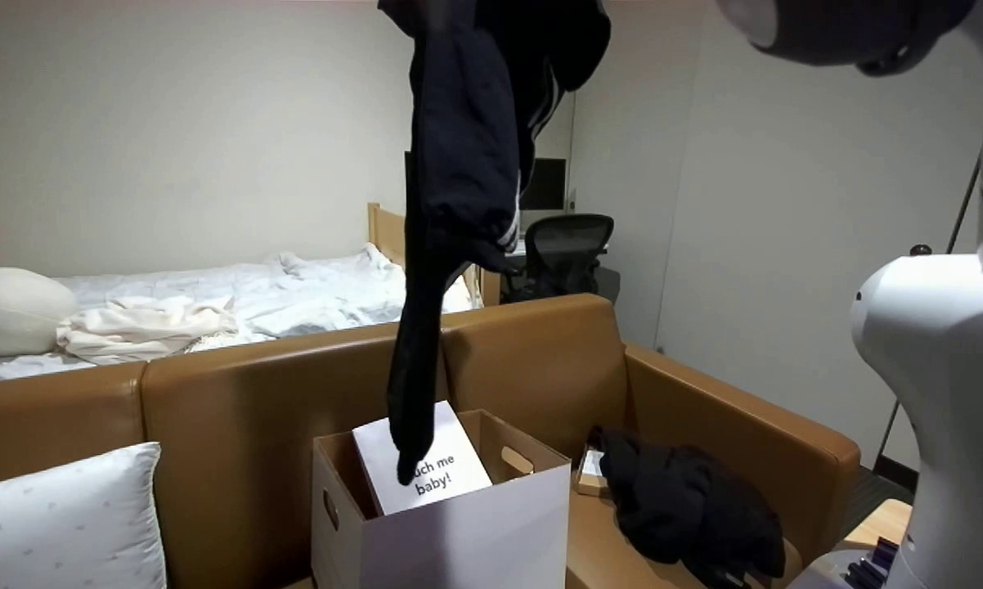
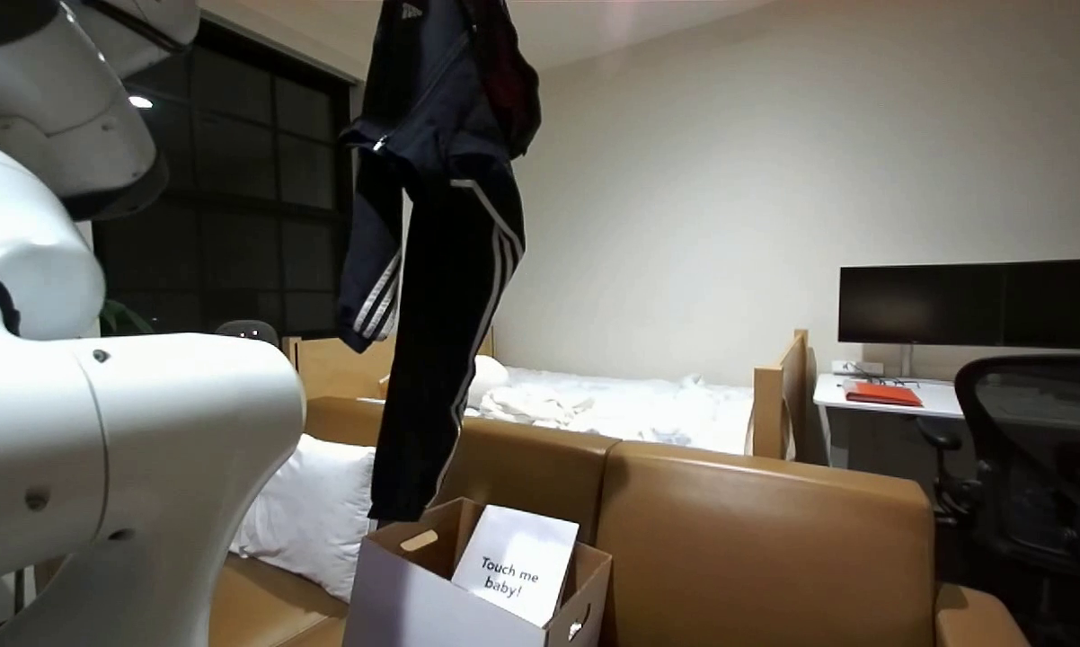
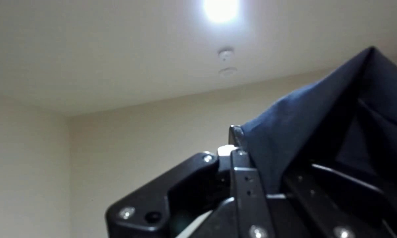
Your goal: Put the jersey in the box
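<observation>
The jersey is a dark navy and black garment with white stripes. It hangs from above in both exterior views (image 1: 467,123) (image 2: 441,99). Its long lower end reaches down in front of or over the box; the exact gap is unclear. The box (image 1: 467,540) is white outside and brown inside, open at the top, and also shows in an exterior view (image 2: 450,607). My gripper (image 3: 268,158) is shut on dark cloth of the jersey (image 3: 291,119) in the wrist view. It is out of frame above in both exterior views, and the cloth hides its right fingertip.
A white panel with "Touch me baby!" (image 1: 426,466) (image 2: 517,562) leans in the box. The box stands on a brown sofa (image 1: 532,352). A black cloth (image 1: 688,499) lies beside it near the armrest. A white pillow (image 1: 66,515) lies on the opposite side.
</observation>
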